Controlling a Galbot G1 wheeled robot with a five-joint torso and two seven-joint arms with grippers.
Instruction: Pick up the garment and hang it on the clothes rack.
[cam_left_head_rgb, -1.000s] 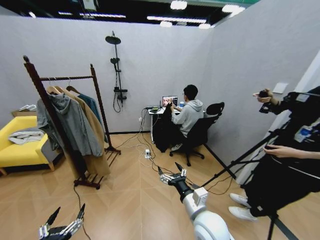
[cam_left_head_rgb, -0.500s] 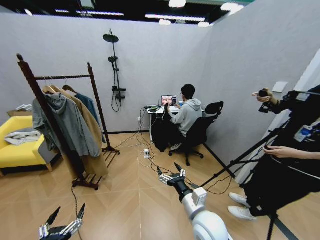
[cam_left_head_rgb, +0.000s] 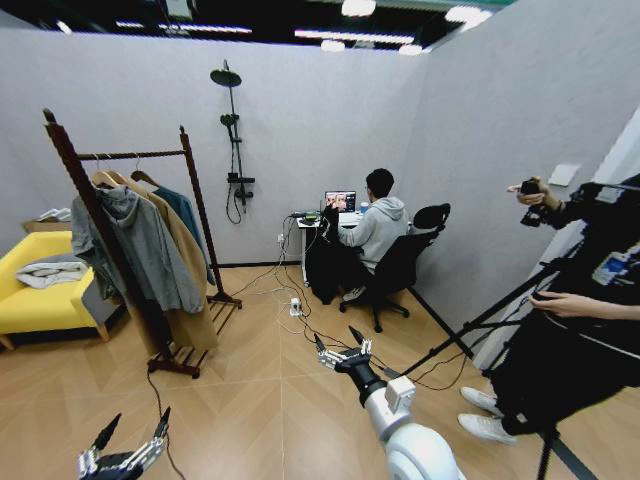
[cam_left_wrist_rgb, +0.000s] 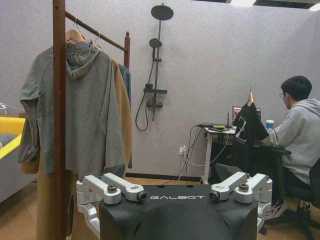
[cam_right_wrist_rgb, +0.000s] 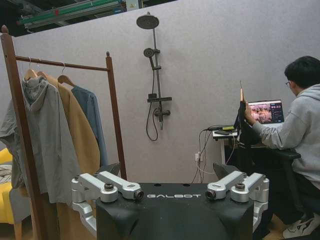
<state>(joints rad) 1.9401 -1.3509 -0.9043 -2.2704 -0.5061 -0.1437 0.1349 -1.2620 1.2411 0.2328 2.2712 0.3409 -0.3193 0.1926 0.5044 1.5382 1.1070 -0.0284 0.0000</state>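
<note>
On the left of the room stands the clothes rack (cam_left_head_rgb: 125, 240), of dark turned wood with two knobbed posts and one top bar. Three clothes hang from it: a grey hooded jacket (cam_left_head_rgb: 135, 245), a long tan coat (cam_left_head_rgb: 185, 270) and, farthest back, the teal-blue garment (cam_left_head_rgb: 185, 212), its long axis straight down. Low in front, the left gripper (cam_left_head_rgb: 128, 435) and right gripper (cam_left_head_rgb: 336, 340) both spread their dark pointed fingers wide, holding nothing.
</note>
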